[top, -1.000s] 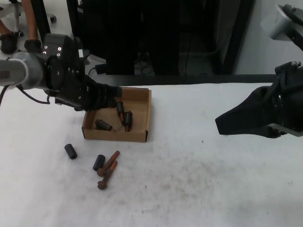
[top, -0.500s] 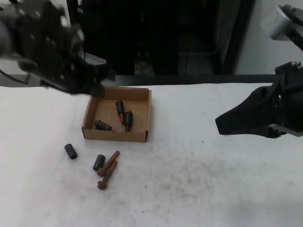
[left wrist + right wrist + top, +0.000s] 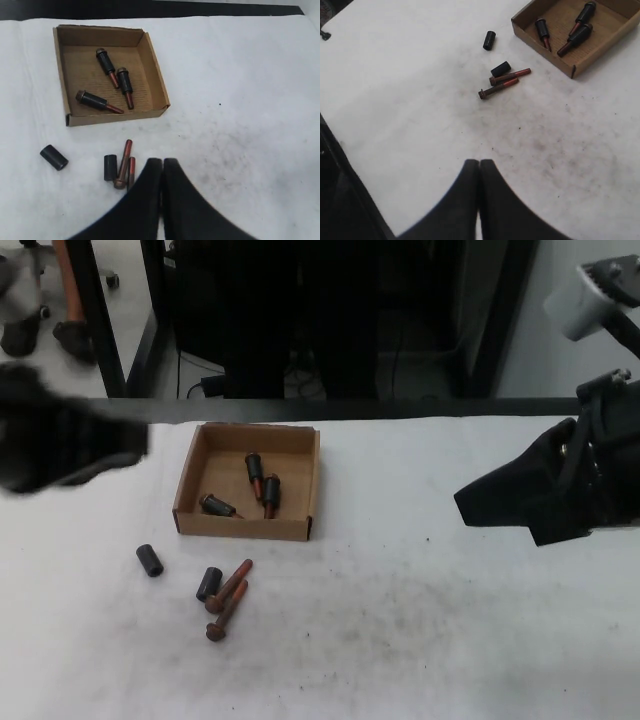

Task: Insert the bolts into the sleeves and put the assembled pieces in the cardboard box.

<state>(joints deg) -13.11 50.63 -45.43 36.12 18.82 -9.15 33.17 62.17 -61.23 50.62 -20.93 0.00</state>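
Spreading under everything, the white bench (image 3: 420, 620) is carrying all the task's parts on its left half. The right arm (image 3: 545, 490) is hanging over the bench's right side, well apart from the parts. The left arm (image 3: 60, 445) is hovering at the left edge, near the cardboard box (image 3: 243, 527).

The box is sitting open toward the far side of the bench. The left gripper (image 3: 162, 167) is showing its two fingers pressed together with nothing between them, above the bench near the loose parts. The right gripper (image 3: 479, 167) is likewise closed tight on nothing, over bare bench.

Three assembled pieces are lying inside the box. Two of them (image 3: 253, 472) (image 3: 270, 493) are lying close together near the middle. The third (image 3: 217, 505) is resting by the front wall, toward the left corner.

In front of the box, two loose bolts (image 3: 232, 583) (image 3: 225, 612) are lying side by side on the bench. One loose sleeve (image 3: 209, 583) is sitting just beside them. Another sleeve (image 3: 150, 560) is lying on its own farther left.
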